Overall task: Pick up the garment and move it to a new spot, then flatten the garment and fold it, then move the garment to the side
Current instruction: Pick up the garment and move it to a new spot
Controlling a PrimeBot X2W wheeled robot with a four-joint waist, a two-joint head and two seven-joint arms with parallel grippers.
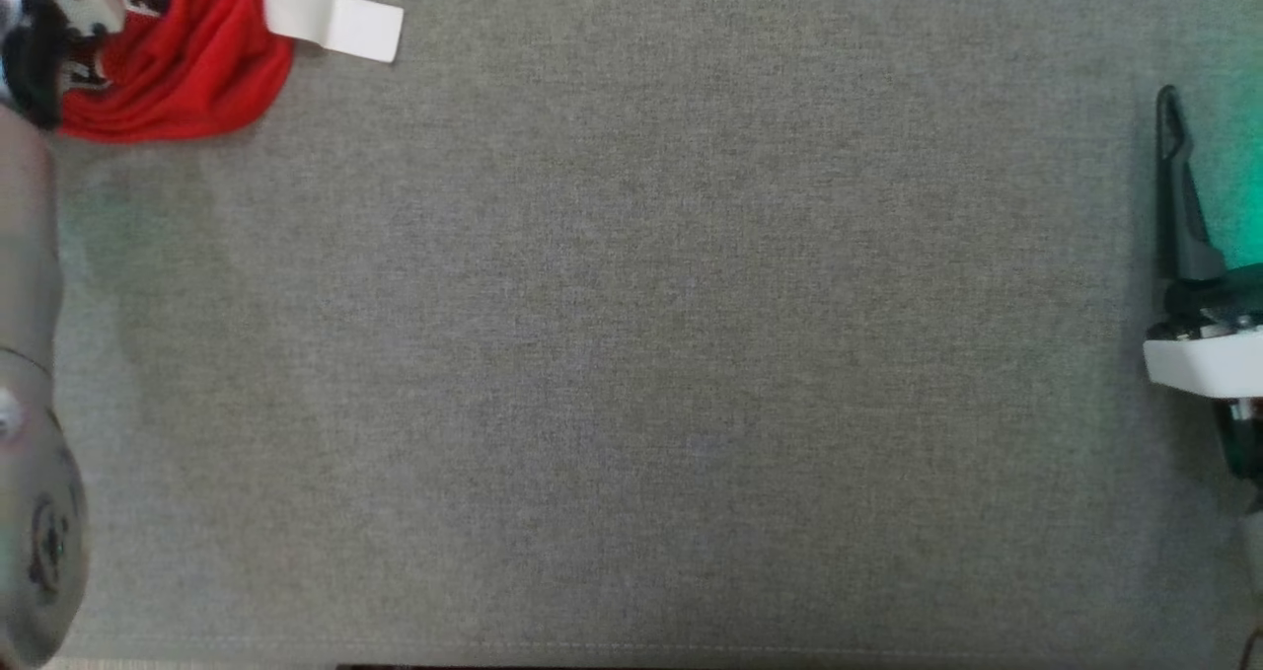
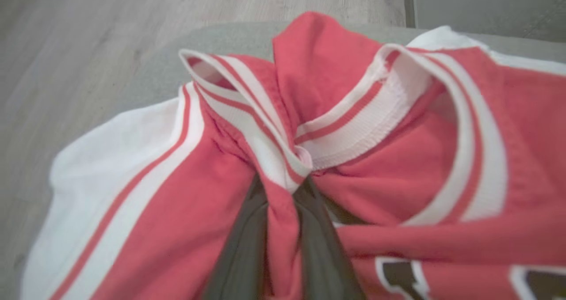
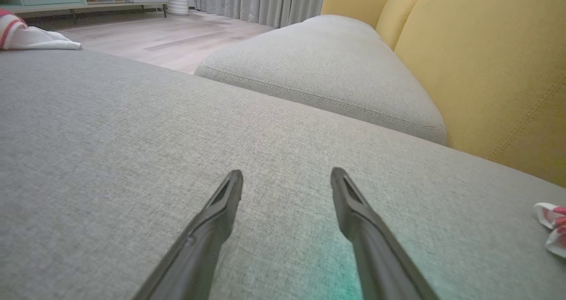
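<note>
Left tool: jaws drawn almost together, pinching a red fold of the garment just under the striped collar rib, bottom centre of the left wrist view.
Right tool: fingers spread wide, nothing between them, above the bare grey cushion; cannot tell if the tips touch it.
Garment position: bunched in the upper left corner of the head view, on the grey cushion near its edge.
Garment look: red, with white bands and stripes.
Count: one garment in the left tool and another red-and-white cloth at the right edge of the right wrist view; two tools; two grey cushions, the second grey cushion beside a yellow backrest.
</note>
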